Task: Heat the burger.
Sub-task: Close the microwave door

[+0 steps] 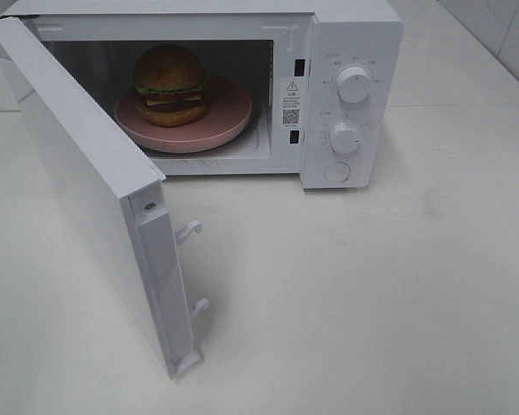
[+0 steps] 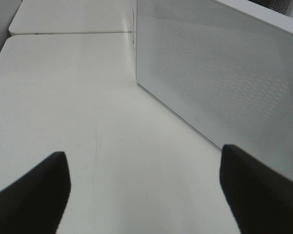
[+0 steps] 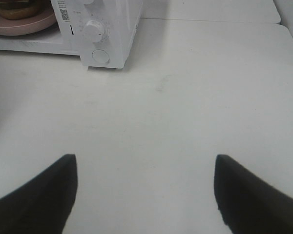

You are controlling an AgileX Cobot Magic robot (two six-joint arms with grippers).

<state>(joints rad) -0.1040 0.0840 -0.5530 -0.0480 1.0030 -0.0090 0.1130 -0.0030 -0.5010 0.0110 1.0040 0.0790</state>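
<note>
The burger (image 1: 170, 85) stands on a round pink plate (image 1: 216, 125) inside the white microwave (image 1: 350, 35), whose door (image 1: 86, 173) hangs wide open toward the front left. Only the burger's lower edge (image 3: 17, 9) and the plate (image 3: 24, 23) show in the right wrist view, far from my right gripper (image 3: 145, 195), which is open over bare table. In the left wrist view my left gripper (image 2: 145, 195) is open and empty, with the outer face of the door (image 2: 219, 83) ahead of it and apart from it. Neither arm shows in the exterior high view.
The microwave panel carries two round knobs (image 1: 355, 84) (image 1: 344, 137) and a round button (image 1: 337, 171). Two latch hooks (image 1: 190, 231) stick out of the door's free edge. A seam (image 2: 68, 33) between two white tabletops runs behind the door.
</note>
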